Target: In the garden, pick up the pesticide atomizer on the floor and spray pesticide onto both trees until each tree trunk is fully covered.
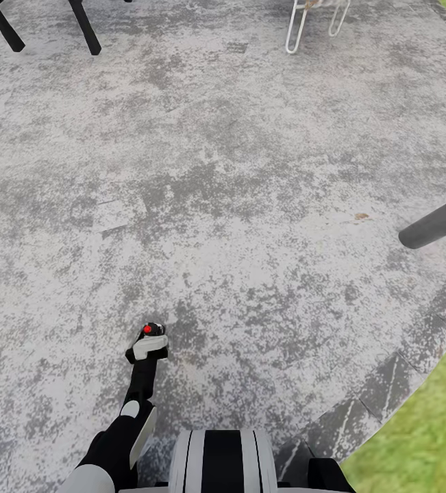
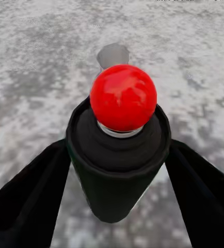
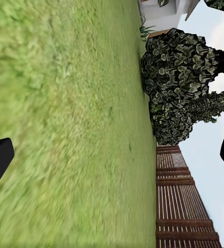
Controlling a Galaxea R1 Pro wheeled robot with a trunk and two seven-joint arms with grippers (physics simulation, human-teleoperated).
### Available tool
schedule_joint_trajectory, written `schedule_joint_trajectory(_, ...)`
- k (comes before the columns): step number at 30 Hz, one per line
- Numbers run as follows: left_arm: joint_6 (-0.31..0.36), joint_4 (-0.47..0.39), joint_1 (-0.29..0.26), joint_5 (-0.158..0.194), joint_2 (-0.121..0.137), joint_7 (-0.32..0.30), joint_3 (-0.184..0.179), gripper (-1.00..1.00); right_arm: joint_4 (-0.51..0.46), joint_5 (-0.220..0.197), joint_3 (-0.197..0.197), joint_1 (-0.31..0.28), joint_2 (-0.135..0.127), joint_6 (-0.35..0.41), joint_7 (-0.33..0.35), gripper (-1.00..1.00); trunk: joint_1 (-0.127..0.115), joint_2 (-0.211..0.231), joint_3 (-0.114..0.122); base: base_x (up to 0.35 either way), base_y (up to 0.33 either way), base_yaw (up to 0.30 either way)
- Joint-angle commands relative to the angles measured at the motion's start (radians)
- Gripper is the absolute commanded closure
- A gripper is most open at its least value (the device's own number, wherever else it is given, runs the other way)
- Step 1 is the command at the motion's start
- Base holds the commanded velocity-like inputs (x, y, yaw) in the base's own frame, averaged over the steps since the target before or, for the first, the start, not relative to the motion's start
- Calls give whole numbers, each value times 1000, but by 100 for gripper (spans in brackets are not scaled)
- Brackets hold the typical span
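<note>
The pesticide atomizer (image 1: 151,338) is a dark bottle with a pale grey spray head and a red dot on top. It hangs low over the grey paving in front of my base, with my left gripper (image 1: 143,361) shut on it. In the left wrist view the black bottle (image 2: 117,165) with its red ball top (image 2: 123,97) sits between the two black fingers (image 2: 29,199). My right gripper (image 3: 112,160) is open, its fingertips far apart at the picture's edges, nothing between them. No tree trunk is in view.
Mottled grey stone paving (image 1: 223,171) spreads ahead, bordered at the lower right by green lawn (image 1: 421,424). Black chair legs (image 1: 85,27) and white wire legs (image 1: 296,27) stand at the far side. A dark grey bar (image 1: 435,222) juts in from the right. Lawn (image 3: 65,103), slat fence (image 3: 181,206) and dark bushes (image 3: 184,82) appear in the right wrist view.
</note>
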Motion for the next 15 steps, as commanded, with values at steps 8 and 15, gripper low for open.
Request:
schedule_joint_trajectory(8, 0, -1, 0, -2, 0, 0, 0, 100, 0, 0, 0, 0, 0, 0, 0, -100, 0, 0, 0, 0, 0, 0)
schedule_joint_trajectory(15, -1, -1, 0, -2, 0, 0, 0, 100, 0, 0, 0, 0, 0, 0, 0, -100, 0, 0, 0, 0, 0, 0)
